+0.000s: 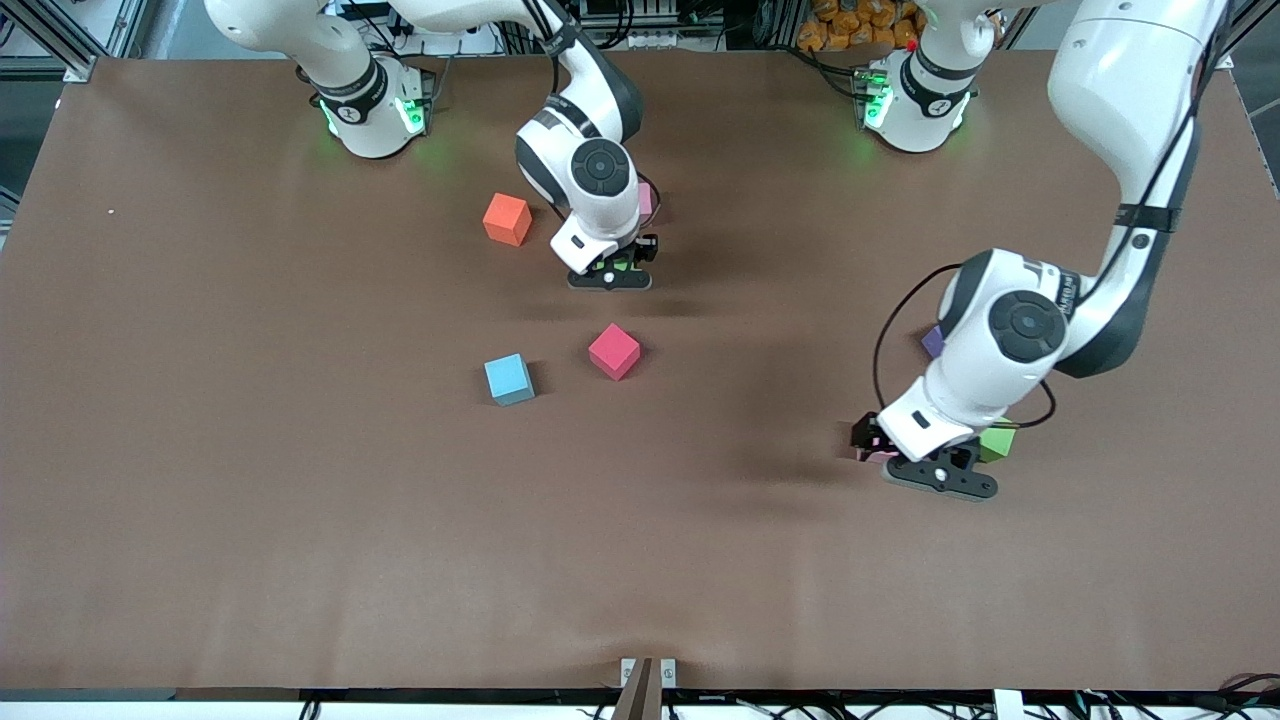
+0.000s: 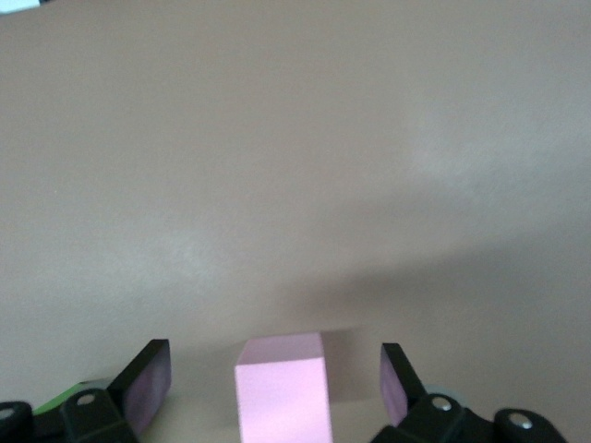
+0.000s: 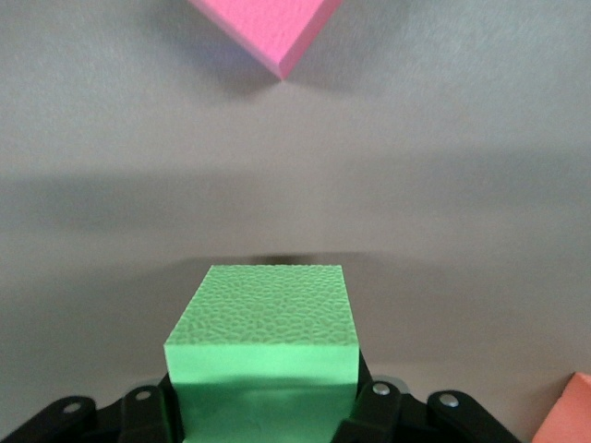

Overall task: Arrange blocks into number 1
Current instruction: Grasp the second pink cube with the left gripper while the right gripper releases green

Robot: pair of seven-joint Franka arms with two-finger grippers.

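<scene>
Spanning the whole frame, a brown table [image 1: 250, 520]. In the upper middle, reaching down from the right arm, the right gripper [image 1: 610, 272], clenched on a green block [image 3: 263, 355]. Toward the left arm's end, low in the frame, the left gripper [image 2: 275, 388], fingers [image 2: 148, 388] spread wide and straddling a light pink block [image 2: 282, 406] without touching it. Just beside that gripper, a lime green block [image 1: 997, 442]; higher up, half hidden by the arm, a purple block [image 1: 933, 341]. At centre frame, a hot-pink block [image 1: 614, 351] near a light-blue cube [image 1: 509, 379]. Above those, an orange cube [image 1: 507, 219] and, peeping past the right arm, a second light pink block [image 1: 646, 200].
</scene>
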